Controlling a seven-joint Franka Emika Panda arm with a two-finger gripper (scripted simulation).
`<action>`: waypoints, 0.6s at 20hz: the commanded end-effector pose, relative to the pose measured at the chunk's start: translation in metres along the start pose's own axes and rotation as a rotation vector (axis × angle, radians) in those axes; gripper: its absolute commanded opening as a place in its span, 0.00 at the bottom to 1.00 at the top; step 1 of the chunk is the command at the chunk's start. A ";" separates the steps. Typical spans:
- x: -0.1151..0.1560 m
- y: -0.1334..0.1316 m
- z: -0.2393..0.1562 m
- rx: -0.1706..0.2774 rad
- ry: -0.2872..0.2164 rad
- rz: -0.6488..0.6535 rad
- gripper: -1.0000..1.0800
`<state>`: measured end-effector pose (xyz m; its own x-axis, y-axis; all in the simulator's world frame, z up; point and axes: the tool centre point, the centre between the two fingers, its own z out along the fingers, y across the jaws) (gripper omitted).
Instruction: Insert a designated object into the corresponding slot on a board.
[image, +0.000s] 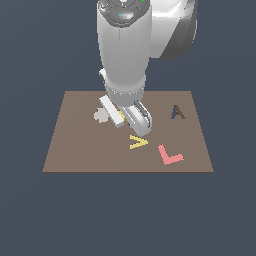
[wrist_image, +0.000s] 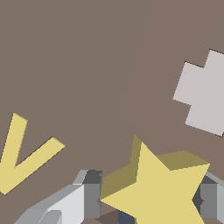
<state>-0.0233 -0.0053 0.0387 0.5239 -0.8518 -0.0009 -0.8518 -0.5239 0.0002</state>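
Observation:
The yellow star (wrist_image: 157, 188) sits between my gripper's (wrist_image: 151, 203) two fingers (wrist_image: 89, 197), which press on its opposite tips. In the exterior view my gripper (image: 131, 125) is low over the middle of the brown board (image: 75, 150), and only a sliver of the star (image: 121, 116) shows between the fingers. The star-shaped slot is hidden under the hand and the star.
A yellow V-shaped piece (image: 138, 142) (wrist_image: 22, 153) lies just in front of the gripper, with a pink L-shaped piece (image: 169, 155) beside it toward the exterior view's right. A pale grey cross patch (image: 101, 116) (wrist_image: 203, 94) and a dark A-shaped cutout (image: 177, 112) mark the board.

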 end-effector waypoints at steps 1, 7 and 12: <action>-0.014 -0.001 -0.001 0.000 0.000 0.028 0.00; -0.034 -0.004 -0.002 0.001 0.000 0.067 0.00; -0.039 -0.005 -0.002 0.001 0.000 0.076 0.00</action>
<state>-0.0391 0.0295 0.0403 0.4610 -0.8874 -0.0009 -0.8874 -0.4610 -0.0001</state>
